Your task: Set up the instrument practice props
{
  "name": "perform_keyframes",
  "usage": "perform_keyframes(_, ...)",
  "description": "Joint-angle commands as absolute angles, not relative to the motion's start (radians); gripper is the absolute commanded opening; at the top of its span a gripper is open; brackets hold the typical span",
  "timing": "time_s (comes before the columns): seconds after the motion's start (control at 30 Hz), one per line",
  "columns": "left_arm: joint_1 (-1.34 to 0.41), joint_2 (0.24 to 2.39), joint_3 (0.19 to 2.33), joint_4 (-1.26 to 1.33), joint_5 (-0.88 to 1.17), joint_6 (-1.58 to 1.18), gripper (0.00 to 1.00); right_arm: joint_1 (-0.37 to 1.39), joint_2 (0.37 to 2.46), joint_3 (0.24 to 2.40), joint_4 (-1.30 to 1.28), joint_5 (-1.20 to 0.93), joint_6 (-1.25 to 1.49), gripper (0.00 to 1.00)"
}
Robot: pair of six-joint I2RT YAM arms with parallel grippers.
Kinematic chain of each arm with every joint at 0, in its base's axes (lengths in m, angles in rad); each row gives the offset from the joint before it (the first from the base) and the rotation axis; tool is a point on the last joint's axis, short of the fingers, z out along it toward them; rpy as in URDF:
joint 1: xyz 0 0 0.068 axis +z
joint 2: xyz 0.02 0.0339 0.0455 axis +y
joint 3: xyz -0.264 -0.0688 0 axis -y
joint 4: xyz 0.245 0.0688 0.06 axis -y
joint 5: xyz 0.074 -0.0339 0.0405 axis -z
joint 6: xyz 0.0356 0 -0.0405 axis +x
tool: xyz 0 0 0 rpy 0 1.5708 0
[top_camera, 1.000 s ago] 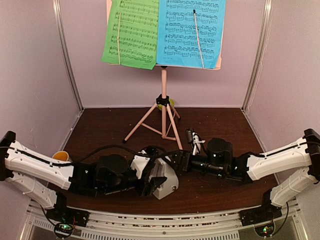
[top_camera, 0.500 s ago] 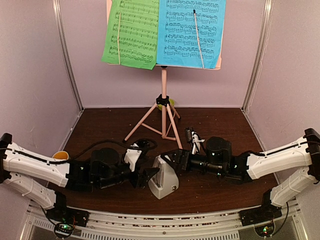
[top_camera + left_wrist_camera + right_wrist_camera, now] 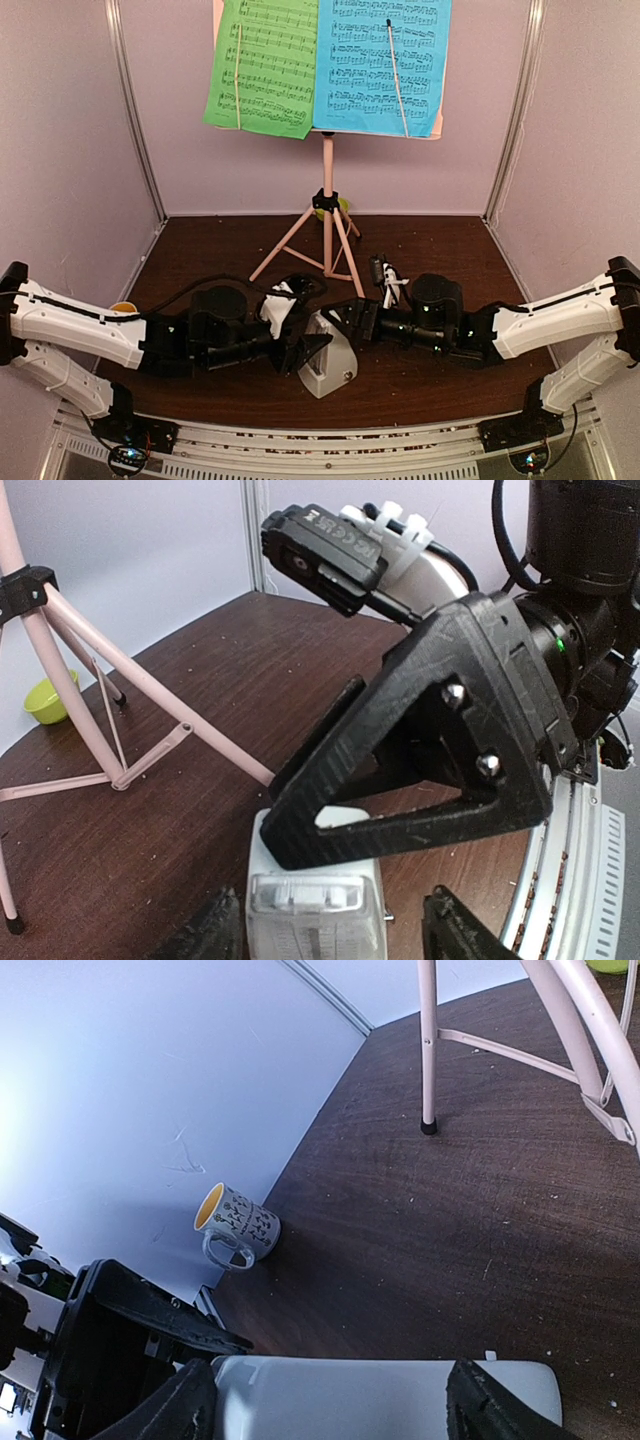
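The metronome stands upright on the table at about 6 o'clock, near the front edge, with the pink music stand beyond it at 12 o'clock already carrying the green sheet and the blue sheet. The right gripper reaches in from 3 o'clock, and its fingers lie against both sloping flanks of the case in what looks like a grip high on the body. The left gripper comes from 9 o'clock with its fingers apart, one either side of the top and clear of it. The case looks like stiff, smooth plastic, light but probably bottom-heavy. Because the walls taper, a pinch near the top would tend to slide upward and off, so the surer hold is low on the two side faces, squeezed gently and kept away from the front panel
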State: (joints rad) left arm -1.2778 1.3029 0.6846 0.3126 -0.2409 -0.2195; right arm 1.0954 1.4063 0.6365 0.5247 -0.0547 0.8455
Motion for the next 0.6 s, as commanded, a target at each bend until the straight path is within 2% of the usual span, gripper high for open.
perform_keyframes(0.0,-1.275,1.329,0.736,0.331,-0.217,-0.196,0.59,1.098,1.462,0.595,0.328,-0.005,0.835,0.79)
perform_keyframes(0.2,-1.274,1.308,0.703,0.326,-0.232,-0.188,0.38,1.100,1.469,0.585,0.329,0.006,0.841,0.78)
perform_keyframes(0.4,-1.273,1.250,0.634,0.338,-0.222,-0.176,0.24,1.100,1.487,0.565,0.334,0.017,0.843,0.78)
perform_keyframes(0.57,-1.273,1.214,0.608,0.358,-0.173,-0.144,0.15,1.100,1.495,0.542,0.351,0.022,0.856,0.78)
